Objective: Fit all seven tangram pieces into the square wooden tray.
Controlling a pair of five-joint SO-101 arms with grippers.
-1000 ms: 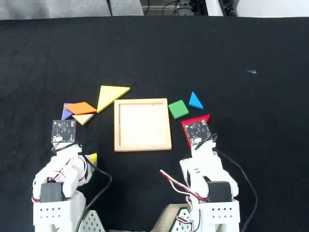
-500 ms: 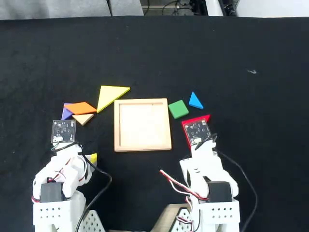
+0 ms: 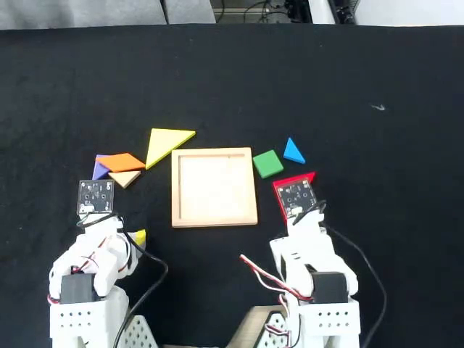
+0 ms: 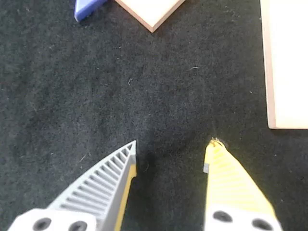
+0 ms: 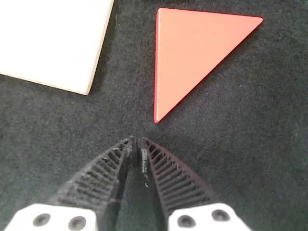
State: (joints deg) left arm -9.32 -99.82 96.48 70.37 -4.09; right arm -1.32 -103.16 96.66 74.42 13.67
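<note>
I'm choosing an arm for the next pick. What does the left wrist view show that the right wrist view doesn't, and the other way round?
Left wrist view: the left gripper, fingers open over bare black cloth, plus corners of a violet piece and a tan piece. Right wrist view: the right gripper, fingers shut, tips just short of a corner of the red triangle. Both: part of the wooden tray and the black cloth.

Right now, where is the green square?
In the high view, the green square lies beside the far right corner of the wooden tray, with the blue triangle just beyond it.
</note>
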